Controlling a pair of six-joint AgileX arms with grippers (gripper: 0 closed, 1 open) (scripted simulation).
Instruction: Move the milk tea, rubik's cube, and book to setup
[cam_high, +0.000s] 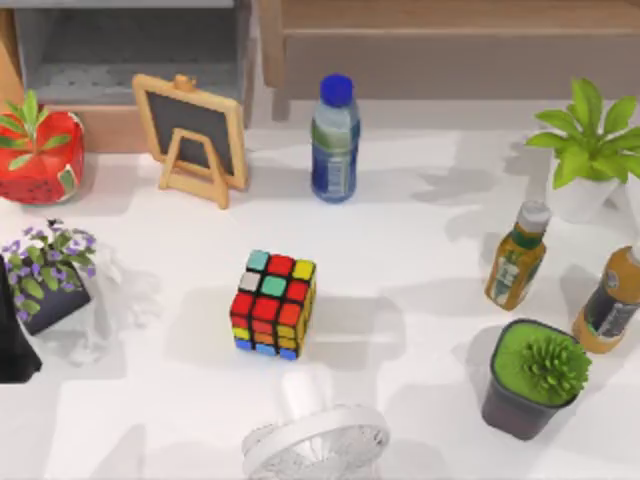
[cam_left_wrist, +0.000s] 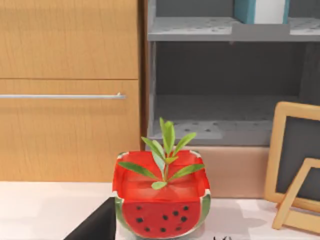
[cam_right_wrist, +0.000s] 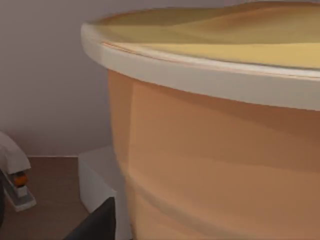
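Rubik's cube (cam_high: 273, 303) in the middle of the table (cam_high: 420, 250), between the little chalkboard (cam_high: 192, 125) and the white fan (cam_high: 315, 440). Left claw (cam_left_wrist: 94, 225) near the left edge, facing the watermelon pot (cam_left_wrist: 161, 200); open or closed, cannot tell. Right claw (cam_right_wrist: 95, 225) close up to a big orange milk tea cup (cam_right_wrist: 215, 150); cannot tell either.

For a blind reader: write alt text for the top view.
A rubik's cube sits mid-table, a white fan in front of it and a blue-capped bottle and small chalkboard easel behind. Potted plants and two more bottles line the table's left and right sides.
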